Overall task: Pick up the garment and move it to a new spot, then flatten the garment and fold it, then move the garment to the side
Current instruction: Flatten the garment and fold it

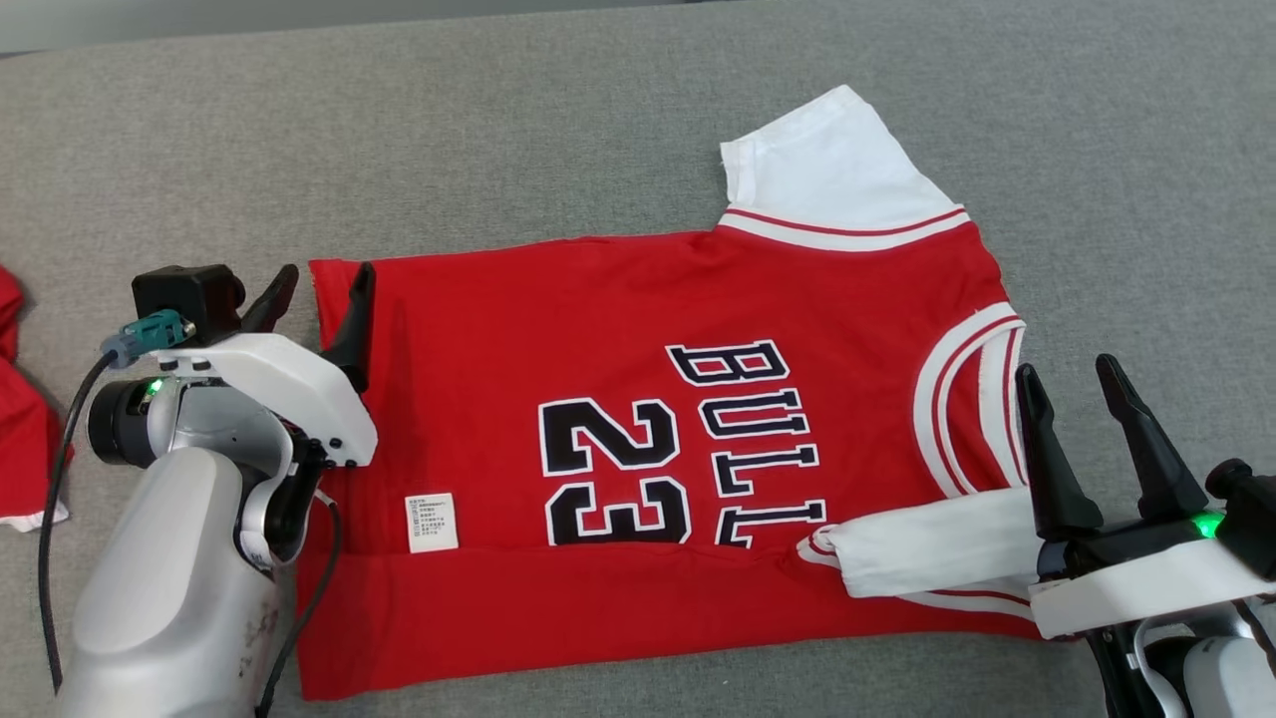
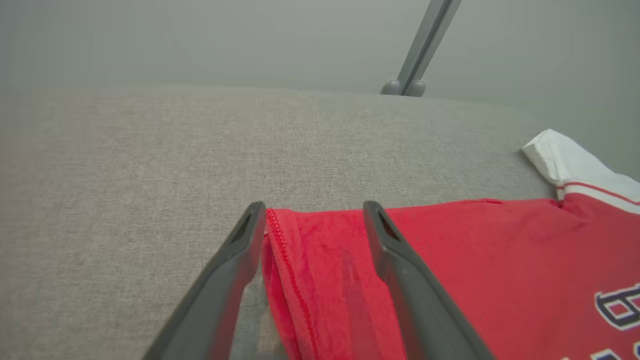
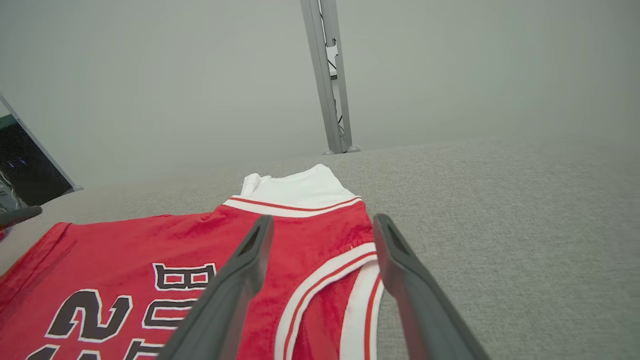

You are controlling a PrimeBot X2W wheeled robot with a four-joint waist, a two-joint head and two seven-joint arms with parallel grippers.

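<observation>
The garment lies on the surface, left claw straddling its far-left corner, right claw at its right end.

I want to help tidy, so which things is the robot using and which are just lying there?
For the job: red jersey, left hand, right hand, both open.
Just lying about: another red cloth at the left edge, grey post at the back.

Head camera overhead looking down, both wrist cameras low, close, sharing garment
</observation>
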